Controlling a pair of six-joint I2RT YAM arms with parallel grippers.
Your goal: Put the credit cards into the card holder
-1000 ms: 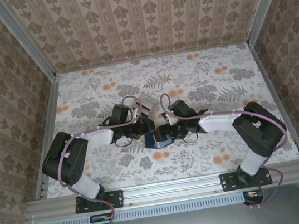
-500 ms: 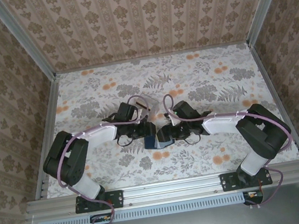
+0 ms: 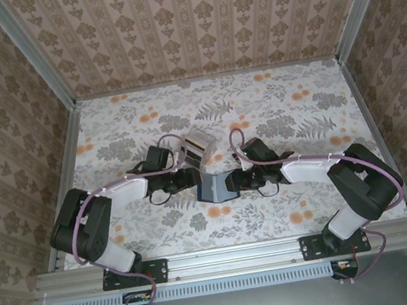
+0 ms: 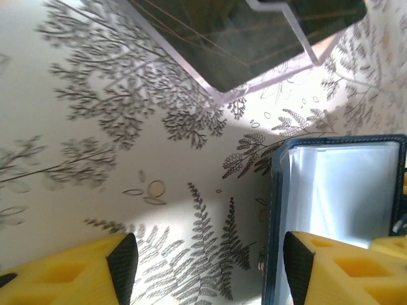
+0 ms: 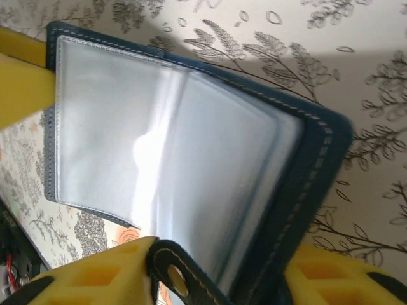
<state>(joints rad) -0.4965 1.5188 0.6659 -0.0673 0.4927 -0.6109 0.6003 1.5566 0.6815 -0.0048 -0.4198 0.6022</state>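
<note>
The right gripper [image 5: 219, 267] pinches the open card holder [image 5: 165, 146] by its cover (snap tab included). The left gripper [image 4: 210, 260] has its fingers apart at the holder's left edge. The credit cards [image 3: 200, 145] stand just beyond, mid-table, in a clear box [image 4: 210, 86].

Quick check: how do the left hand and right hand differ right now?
The left hand is part open at the card holder's left edge; the right hand is closed on the card holder, a finger against each side of its blue cover. The left hand has the holder's edge beside one finger; the right hand has it between both. Both have yellow fingers.
</note>
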